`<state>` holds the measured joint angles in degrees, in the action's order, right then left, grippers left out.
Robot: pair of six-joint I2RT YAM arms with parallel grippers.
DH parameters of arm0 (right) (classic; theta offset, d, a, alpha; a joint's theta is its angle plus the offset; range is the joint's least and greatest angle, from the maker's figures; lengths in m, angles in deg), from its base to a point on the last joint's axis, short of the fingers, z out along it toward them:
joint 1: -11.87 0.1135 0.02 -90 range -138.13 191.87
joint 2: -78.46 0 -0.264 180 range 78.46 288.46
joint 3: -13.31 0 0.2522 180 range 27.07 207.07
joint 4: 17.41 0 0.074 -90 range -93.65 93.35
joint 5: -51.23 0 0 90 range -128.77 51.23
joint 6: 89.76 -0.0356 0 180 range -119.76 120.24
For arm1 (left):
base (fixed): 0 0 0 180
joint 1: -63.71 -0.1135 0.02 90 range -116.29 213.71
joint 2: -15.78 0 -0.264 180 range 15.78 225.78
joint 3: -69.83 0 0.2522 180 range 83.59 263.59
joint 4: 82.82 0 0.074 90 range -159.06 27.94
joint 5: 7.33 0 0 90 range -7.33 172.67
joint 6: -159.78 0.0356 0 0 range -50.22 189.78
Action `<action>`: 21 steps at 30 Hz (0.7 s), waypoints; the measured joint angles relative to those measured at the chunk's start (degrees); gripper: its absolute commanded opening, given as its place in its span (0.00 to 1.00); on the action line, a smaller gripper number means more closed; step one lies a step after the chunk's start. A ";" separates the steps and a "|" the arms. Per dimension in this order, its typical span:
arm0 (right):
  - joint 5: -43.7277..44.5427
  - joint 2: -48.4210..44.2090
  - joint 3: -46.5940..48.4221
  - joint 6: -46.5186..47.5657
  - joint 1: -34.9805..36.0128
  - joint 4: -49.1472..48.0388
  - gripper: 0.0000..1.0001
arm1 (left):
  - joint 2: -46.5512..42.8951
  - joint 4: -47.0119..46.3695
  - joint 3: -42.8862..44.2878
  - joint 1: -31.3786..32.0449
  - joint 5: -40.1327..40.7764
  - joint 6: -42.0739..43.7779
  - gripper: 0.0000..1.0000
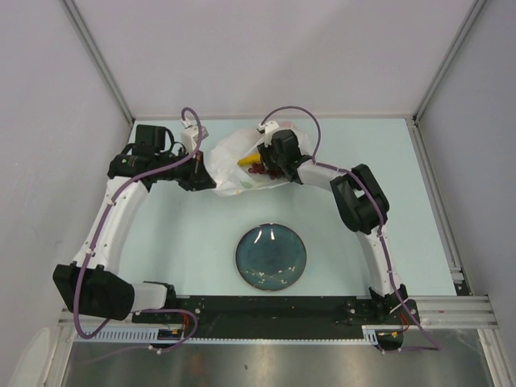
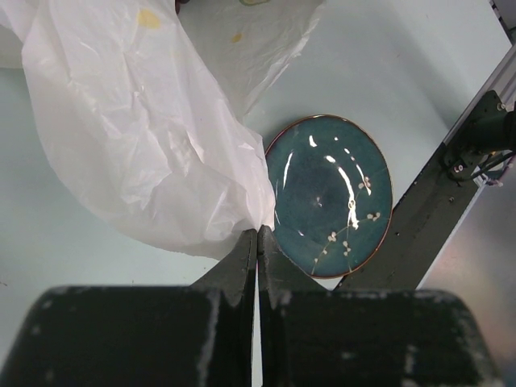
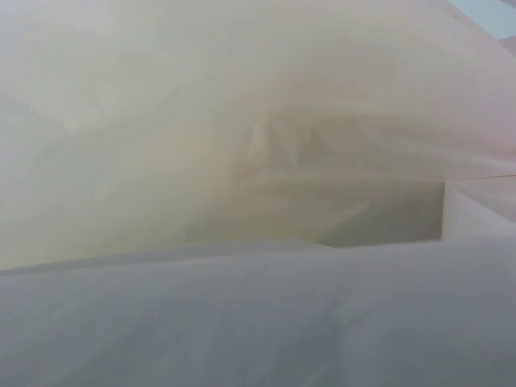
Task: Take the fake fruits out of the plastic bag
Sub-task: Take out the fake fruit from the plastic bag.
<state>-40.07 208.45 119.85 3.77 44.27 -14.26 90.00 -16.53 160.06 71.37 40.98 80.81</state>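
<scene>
The plastic bag [image 1: 234, 153] lies crumpled at the back middle of the table. In the top view a yellow banana [image 1: 247, 160] and dark red grapes [image 1: 256, 170] show at the bag's opening. My left gripper [image 2: 260, 232] is shut on the bag's edge [image 2: 242, 201], holding the film [image 2: 137, 129] up. Two yellow patches [image 2: 148, 18] show dimly through it. My right gripper [image 1: 266, 164] reaches into the bag's mouth from the right, beside the fruits. Its fingers are hidden. The right wrist view holds only white bag film [image 3: 258, 161].
A round dark blue plate [image 1: 271, 257] sits on the table in front of the bag, between the two arms; it also shows in the left wrist view, plate [image 2: 330, 193]. White walls stand to the left, back and right. The black base rail [image 1: 266, 308] runs along the near edge.
</scene>
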 measured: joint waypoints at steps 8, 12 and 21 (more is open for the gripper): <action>-0.07 0.11 0.00 -0.04 -0.39 0.42 0.15 | 0.02 -0.04 0.00 -0.37 0.15 0.00 0.00; -0.04 0.11 -0.07 0.17 -0.37 0.42 0.00 | 0.02 -0.15 -0.07 -0.46 0.46 -0.02 0.00; -0.04 -1.92 -1.92 -0.09 -0.22 0.63 0.00 | 0.02 -1.36 -1.44 -0.57 0.52 -0.09 0.00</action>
<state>-40.11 206.53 117.92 3.68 44.05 -13.62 90.02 -17.89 158.61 70.80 41.50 80.72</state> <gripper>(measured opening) 0.232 0.004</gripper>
